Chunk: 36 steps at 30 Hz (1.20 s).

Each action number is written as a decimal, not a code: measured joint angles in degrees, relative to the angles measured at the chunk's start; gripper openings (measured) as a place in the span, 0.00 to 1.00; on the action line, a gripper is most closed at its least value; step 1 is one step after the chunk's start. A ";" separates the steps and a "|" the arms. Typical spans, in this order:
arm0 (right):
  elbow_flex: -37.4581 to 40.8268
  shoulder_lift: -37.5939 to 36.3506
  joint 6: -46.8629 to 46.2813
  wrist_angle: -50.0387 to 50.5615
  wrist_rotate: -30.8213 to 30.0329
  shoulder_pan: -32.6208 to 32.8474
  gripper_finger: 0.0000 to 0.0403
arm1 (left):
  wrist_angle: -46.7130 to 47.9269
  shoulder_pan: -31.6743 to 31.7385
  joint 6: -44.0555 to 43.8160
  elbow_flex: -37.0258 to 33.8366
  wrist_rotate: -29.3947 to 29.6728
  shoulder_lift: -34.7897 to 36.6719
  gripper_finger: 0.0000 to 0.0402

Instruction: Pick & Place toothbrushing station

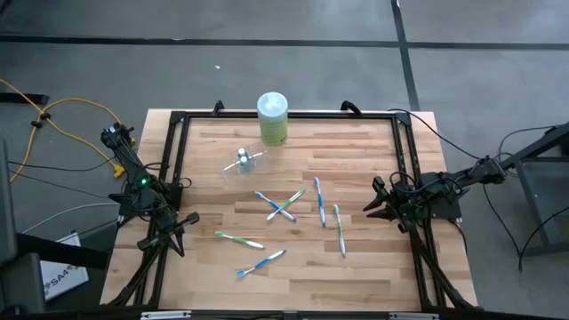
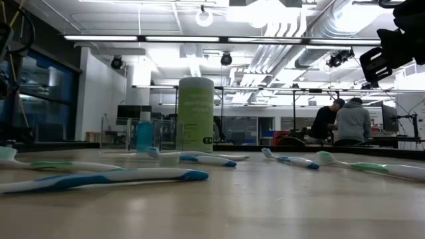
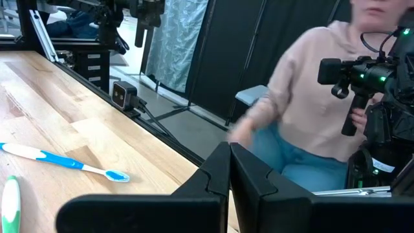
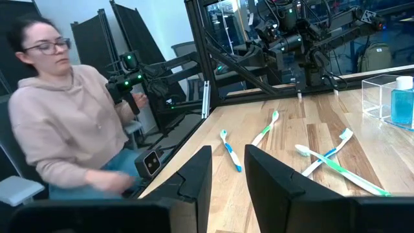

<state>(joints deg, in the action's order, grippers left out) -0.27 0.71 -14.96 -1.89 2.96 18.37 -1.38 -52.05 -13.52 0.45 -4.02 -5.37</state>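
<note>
Several white toothbrushes with blue or green accents lie flat on the wooden table: a crossed pair (image 1: 283, 206), a blue one (image 1: 318, 200), a green one (image 1: 339, 229), a green one (image 1: 238, 238) and a blue one (image 1: 260, 262). A small clear cup (image 1: 240, 162) with something blue inside sits toward the far left; it also shows in the right wrist view (image 4: 381, 97). My left gripper (image 1: 184, 222) is shut and empty at the table's left edge. My right gripper (image 1: 372, 203) is open and empty at the right edge, pointing toward the brushes (image 4: 229, 149).
A tall green-and-white canister (image 1: 272, 117) stands at the far edge. A black frame (image 1: 284, 114) runs round the table. A person in a beige hoodie (image 4: 58, 116) sits past the table's near edge beside a camera rig (image 3: 362, 71).
</note>
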 joint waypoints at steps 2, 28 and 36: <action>-0.02 -0.02 -0.01 -0.01 0.00 0.00 0.21 | 0.01 0.00 0.00 0.00 -0.01 0.00 0.01; -0.01 -0.01 -0.01 -0.01 0.00 0.00 0.21 | -3.42 0.07 -4.11 0.00 38.53 -0.02 0.01; -0.02 0.00 -0.02 -0.02 0.00 -0.02 0.21 | -3.42 0.09 -4.62 0.00 52.56 -0.02 0.01</action>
<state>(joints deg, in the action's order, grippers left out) -0.30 0.71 -14.98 -1.91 2.96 18.35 -4.80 -51.96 -18.14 0.45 48.54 -5.39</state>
